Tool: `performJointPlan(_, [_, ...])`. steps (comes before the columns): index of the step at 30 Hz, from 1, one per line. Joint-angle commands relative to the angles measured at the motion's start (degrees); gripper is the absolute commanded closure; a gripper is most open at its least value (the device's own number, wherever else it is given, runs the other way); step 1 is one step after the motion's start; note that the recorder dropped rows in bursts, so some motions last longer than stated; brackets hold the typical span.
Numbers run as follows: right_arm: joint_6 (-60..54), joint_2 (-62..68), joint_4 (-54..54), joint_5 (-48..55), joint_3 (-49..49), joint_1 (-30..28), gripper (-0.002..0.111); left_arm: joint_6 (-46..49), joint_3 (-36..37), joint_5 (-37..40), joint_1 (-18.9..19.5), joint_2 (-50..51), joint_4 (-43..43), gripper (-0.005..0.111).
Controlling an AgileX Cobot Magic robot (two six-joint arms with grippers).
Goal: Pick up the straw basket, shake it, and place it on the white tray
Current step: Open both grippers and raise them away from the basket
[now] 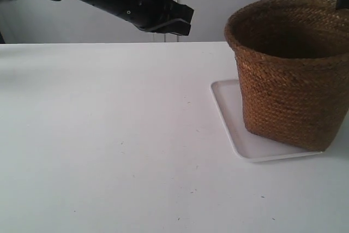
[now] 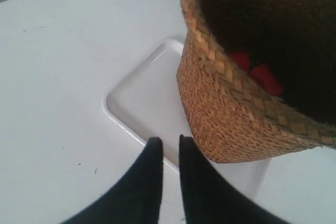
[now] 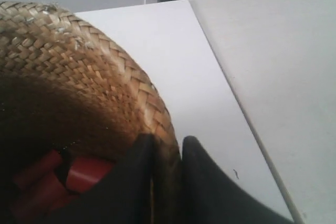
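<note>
Exterior view: the straw basket [image 1: 289,80] stood on the white tray [image 1: 229,114], well apart from the arm at the exterior view's left; left wrist view: the left gripper [image 2: 170,148], fingers nearly together and empty, hung above the tray, the basket just beside it; right wrist view: the right gripper [image 3: 168,142] pinched the basket's rim, one finger inside, probably the hold used for carrying.

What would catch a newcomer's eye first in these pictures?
The big straw basket dominates, standing on the white tray at the exterior view's right. The right gripper pinches its rim, and red objects lie in its dark interior. The left gripper hangs empty nearby.
</note>
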Motion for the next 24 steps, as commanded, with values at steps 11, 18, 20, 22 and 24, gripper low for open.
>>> performJointPlan(11, [-5.09, -0.04, 4.66, -5.07, -0.43, -0.23, 0.035, -0.29, -1.23, 2.51, 0.07, -1.46, 2.59, 0.033])
performJointPlan(18, [-3.98, -7.4, 4.45, -12.34, -0.43, -0.23, 0.037, -8.31, -1.1, -1.54, 0.09, -8.21, 17.32, 0.036])
performJointPlan(20, [-2.99, -10.26, 4.16, -12.49, -0.43, -0.23, 0.037, -15.95, -0.08, -1.02, 0.19, -10.62, 26.61, 0.038])
performJointPlan(22, [-1.5, -14.3, 3.9, -12.49, -0.37, -0.23, 0.04, -22.18, 3.26, -1.85, 0.19, -14.63, 34.92, 0.039])
performJointPlan(24, [0.69, -18.81, 2.18, -12.74, 0.71, -0.23, 0.048, -25.92, 8.13, -4.04, 0.19, -19.36, 39.06, 0.039])
